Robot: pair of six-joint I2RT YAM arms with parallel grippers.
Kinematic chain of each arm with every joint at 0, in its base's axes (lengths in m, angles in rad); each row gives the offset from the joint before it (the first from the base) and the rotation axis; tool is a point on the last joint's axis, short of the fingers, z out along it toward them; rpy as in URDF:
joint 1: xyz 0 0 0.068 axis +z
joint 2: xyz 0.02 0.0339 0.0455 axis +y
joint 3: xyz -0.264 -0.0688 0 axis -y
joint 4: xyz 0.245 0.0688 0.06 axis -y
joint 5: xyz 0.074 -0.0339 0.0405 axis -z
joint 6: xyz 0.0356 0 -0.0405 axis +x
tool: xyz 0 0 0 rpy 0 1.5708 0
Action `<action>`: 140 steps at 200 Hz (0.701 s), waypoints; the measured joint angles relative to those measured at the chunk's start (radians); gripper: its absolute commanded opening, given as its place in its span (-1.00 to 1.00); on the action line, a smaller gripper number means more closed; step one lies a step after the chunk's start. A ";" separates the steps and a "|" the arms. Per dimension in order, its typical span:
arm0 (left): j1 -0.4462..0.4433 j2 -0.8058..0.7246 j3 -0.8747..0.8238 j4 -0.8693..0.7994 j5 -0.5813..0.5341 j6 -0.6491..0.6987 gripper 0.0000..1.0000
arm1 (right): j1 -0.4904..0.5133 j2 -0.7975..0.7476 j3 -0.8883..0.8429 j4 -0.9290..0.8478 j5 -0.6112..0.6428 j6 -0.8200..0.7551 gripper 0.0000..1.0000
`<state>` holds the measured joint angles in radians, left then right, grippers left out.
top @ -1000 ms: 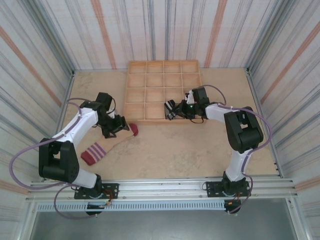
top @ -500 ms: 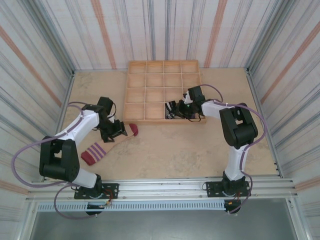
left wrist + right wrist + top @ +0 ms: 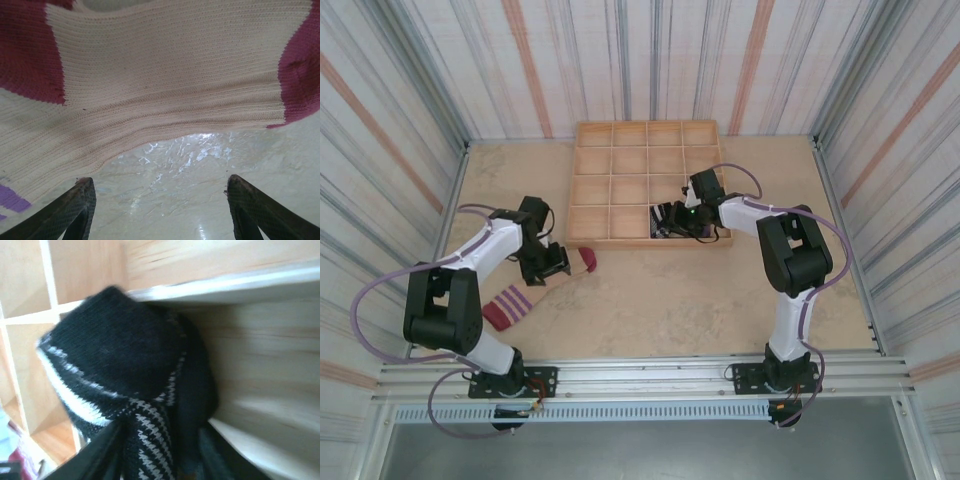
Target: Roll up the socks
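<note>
Beige knit sock [image 3: 533, 287], maroon at toe, heel and cuff, with purple stripes near the cuff. It lies flat and unrolled on the table [image 3: 670, 300], slanting from the cuff at near left to the toe just beside the tray's near-left corner.

Left gripper [image 3: 548, 262]: low over the sock's middle. In the wrist view the gripper [image 3: 160, 187] has its fingers [image 3: 80, 200] well apart above bare table, with the sock's edge [image 3: 165, 90] just ahead and nothing between them.

Wooden tray [image 3: 645, 150]: a four-by-four grid at the table's far middle.

Black-and-white sock [image 3: 663, 224]: bunched in a near-row compartment, right of the tray's centre.

Right gripper [image 3: 672, 216]: reaching into that compartment. In its wrist view the gripper [image 3: 155, 460] has a dark finger [image 3: 95, 455] on each side of the sock bundle [image 3: 115, 365], which lies against the compartment wall. The view is blurred, so I cannot tell whether the fingers press the sock or stand free of it.
</note>
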<state>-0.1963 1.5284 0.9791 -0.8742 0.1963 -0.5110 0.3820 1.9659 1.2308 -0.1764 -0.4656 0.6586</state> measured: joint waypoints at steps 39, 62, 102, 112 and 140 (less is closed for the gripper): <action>0.000 0.045 0.030 0.003 -0.046 0.011 0.41 | 0.008 -0.021 0.005 -0.013 0.005 -0.019 0.26; 0.000 0.086 0.060 0.005 -0.064 0.021 0.36 | 0.011 -0.032 0.005 -0.021 0.005 -0.026 0.39; 0.000 0.130 0.068 0.014 -0.068 0.041 0.31 | 0.009 -0.079 0.004 -0.078 0.019 -0.063 0.74; 0.000 0.137 0.068 0.017 -0.068 0.044 0.29 | 0.008 -0.094 0.004 -0.098 0.027 -0.074 0.75; 0.000 0.143 0.070 0.025 -0.069 0.045 0.24 | 0.005 -0.136 0.004 -0.146 0.062 -0.100 0.77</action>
<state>-0.1963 1.6714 1.0492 -0.8494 0.1276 -0.4660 0.3870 1.8301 1.2350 -0.3225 -0.4034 0.5587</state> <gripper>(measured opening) 0.632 0.882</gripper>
